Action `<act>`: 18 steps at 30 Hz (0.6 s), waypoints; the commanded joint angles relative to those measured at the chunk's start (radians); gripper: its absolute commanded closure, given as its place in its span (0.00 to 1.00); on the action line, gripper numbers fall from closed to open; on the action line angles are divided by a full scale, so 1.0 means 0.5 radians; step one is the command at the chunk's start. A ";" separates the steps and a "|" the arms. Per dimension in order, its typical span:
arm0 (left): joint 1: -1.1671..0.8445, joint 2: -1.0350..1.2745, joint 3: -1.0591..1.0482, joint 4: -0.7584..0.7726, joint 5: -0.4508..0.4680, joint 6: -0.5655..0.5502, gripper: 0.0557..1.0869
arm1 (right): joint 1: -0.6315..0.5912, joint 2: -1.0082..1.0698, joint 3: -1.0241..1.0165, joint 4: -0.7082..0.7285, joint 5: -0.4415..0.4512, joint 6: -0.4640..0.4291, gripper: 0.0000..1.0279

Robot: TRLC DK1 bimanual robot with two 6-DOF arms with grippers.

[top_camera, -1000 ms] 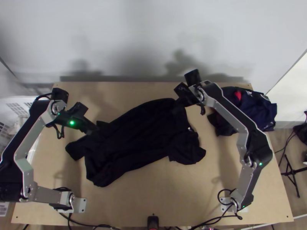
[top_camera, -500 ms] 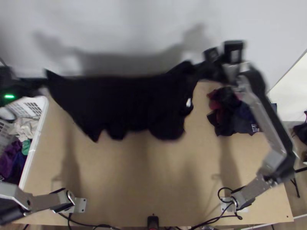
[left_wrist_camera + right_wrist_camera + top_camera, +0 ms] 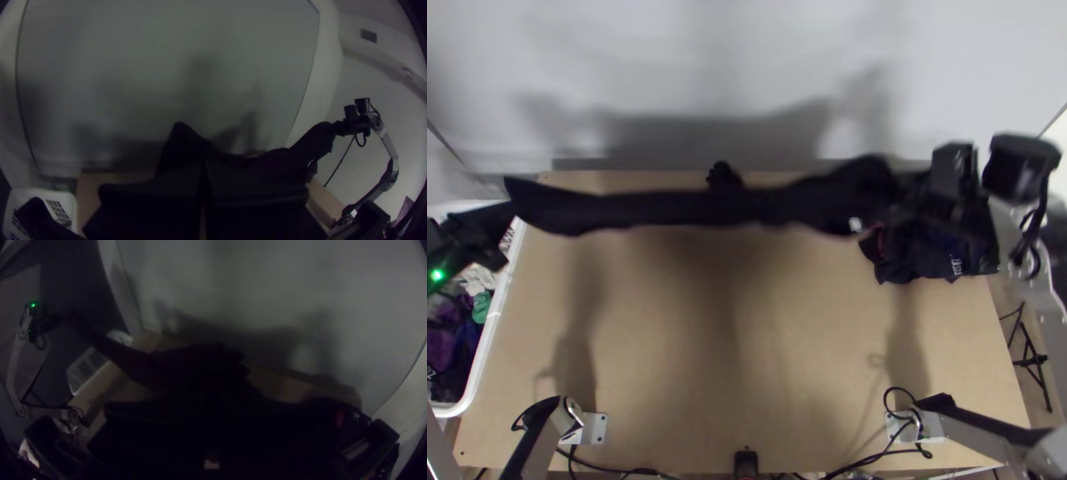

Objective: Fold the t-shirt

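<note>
The black t-shirt hung in a long, narrow band over the table's far part, 1 end clenched in the left gripper, the other in the right gripper. Bunched dark clothes lay near the latter; a white basket stood beside the table.

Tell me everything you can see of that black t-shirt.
The black t-shirt looks like soft, plain cloth, with one small white patch near the end held by the right pincer; what the patch is, I can't tell. The left pincer grips the other end. Stretched between them above the table, it makes a long, narrow, uneven band from above, with a dark lump sticking out near the middle. Sleeves and collar can't be told apart.
</note>
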 commanded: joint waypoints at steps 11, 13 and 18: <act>-0.114 -0.445 -0.386 -0.066 0.024 0.206 0.96 | 0.098 -0.625 -0.572 -0.215 -0.023 0.004 0.97; -0.110 -0.433 -0.426 0.010 0.024 0.190 0.96 | 0.089 -0.613 -0.627 -0.142 -0.008 -0.002 0.97; -0.104 -0.225 -0.432 0.345 -0.022 0.102 0.96 | 0.086 -0.414 -0.661 0.128 0.112 0.029 0.97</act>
